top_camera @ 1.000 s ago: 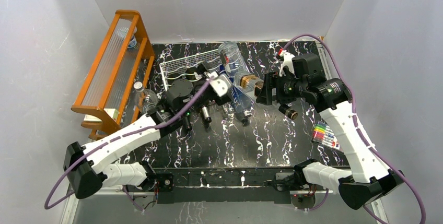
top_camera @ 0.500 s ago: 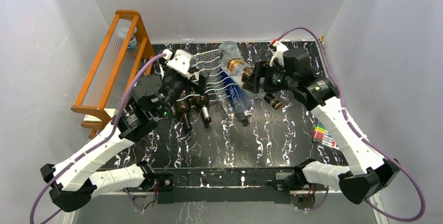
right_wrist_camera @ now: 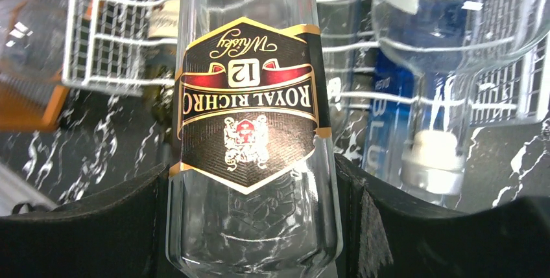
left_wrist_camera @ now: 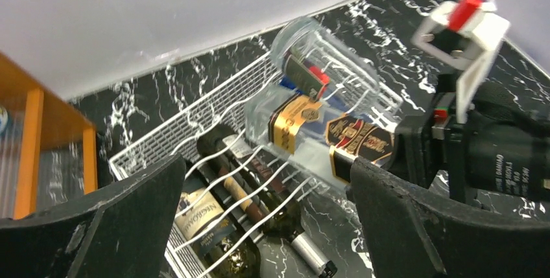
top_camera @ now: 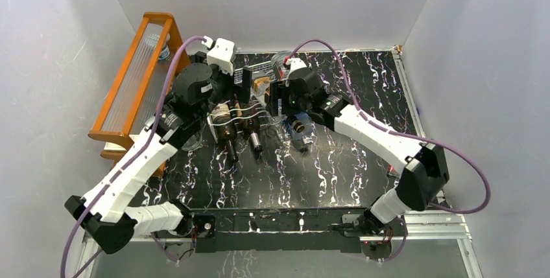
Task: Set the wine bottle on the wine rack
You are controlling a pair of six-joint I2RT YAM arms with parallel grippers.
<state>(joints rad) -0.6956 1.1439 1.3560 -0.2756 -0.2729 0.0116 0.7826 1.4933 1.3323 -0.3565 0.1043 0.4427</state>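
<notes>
Now, right jaws: clamped on the clear glass wine bottle with the gold-edged black label [right_wrist_camera: 250,129], one jaw on each side of its body just behind that label. They are part-way open and filled by the glass.
Left jaws: spread to full width, nothing between them.
Bottle position: off the black white-veined table [top_camera: 389,83], over the far part of the flat silver-white wire wine rack [left_wrist_camera: 170,132]. Can't tell whether it rests on the wires.
Bottle axis: runs straight out ahead of the right jaws, with the smaller gold label at the end farthest from them.
Relative to left jaws: the bottle is ahead of them and off to the right-hand jaw's side, lying sideways across their line of approach.
Rack contents: dark green glass bottles [left_wrist_camera: 217,229] lie ahead of and below the left jaws. A blue bottle [right_wrist_camera: 384,119] and a large clear bottle [right_wrist_camera: 454,19] lie just right of the held one, as the right jaws see it.
Key relation: the stored bottles lie along the grooves, and the held one looks angled across them. My read is that it needs a turn to line up with a free groove before release.
Nearer arm: the right arm [top_camera: 376,132] already has it. The left is close by but idle.
Risk: clipping the large clear bottle beside it.
</notes>
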